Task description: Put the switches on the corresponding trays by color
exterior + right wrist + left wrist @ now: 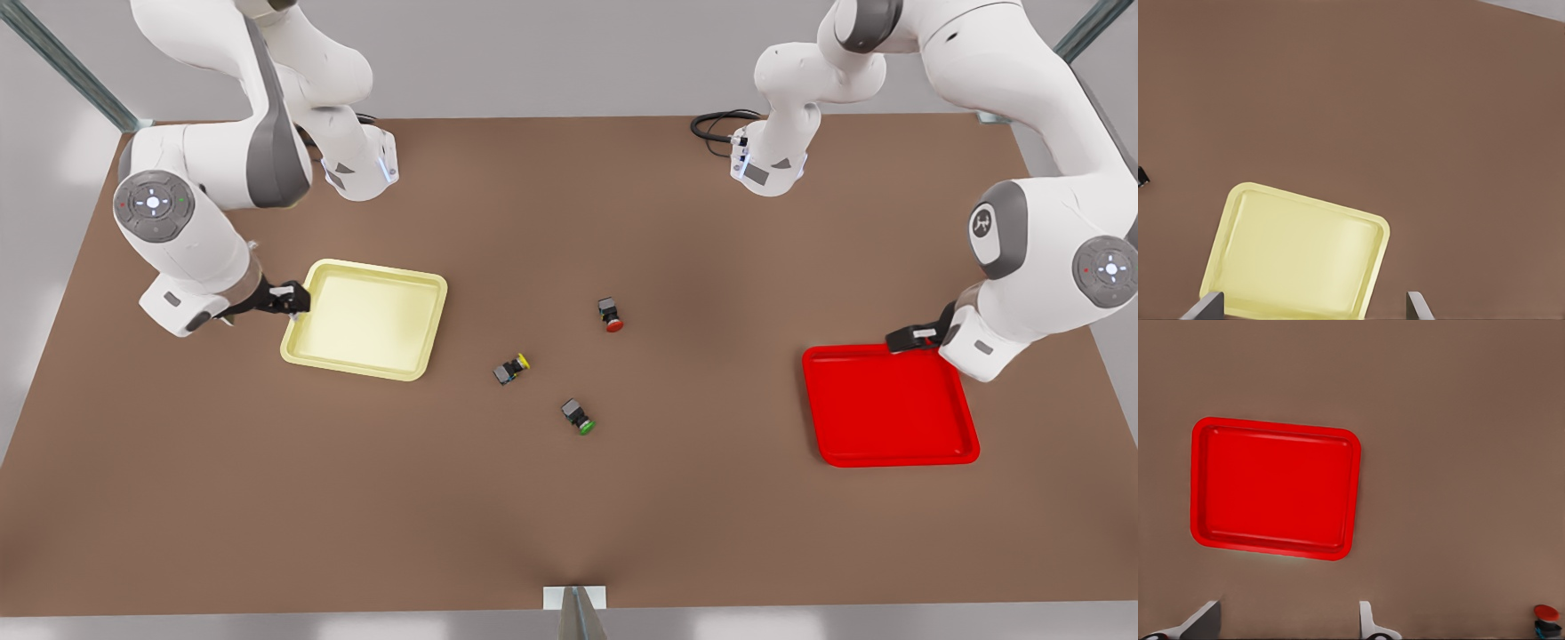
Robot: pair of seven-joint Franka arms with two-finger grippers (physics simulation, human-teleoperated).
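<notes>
The yellow-capped switch (pixel 511 368) and the red-capped switch (pixel 611 315) lie on their sides in the middle of the brown table. At the front view's left sits the pale yellow tray (pixel 369 320), with nothing in it. My right gripper (pixel 289 298) hovers at its outer rim, open, and in its wrist view the fingers (pixel 1208 307) stand wide apart above the yellow tray (pixel 1298 257). The red tray (pixel 889 404) at the front view's right also holds nothing. My left gripper (pixel 907 338) hangs open at its far corner, looking down on the red tray (pixel 1275 487) and the red-capped switch (pixel 1545 620).
A green-capped switch (pixel 578 416) lies a little nearer the front edge than the other two. A black cable (pixel 716 124) loops at the table's back edge beside one arm base. Bare brown table runs between the trays and the switches.
</notes>
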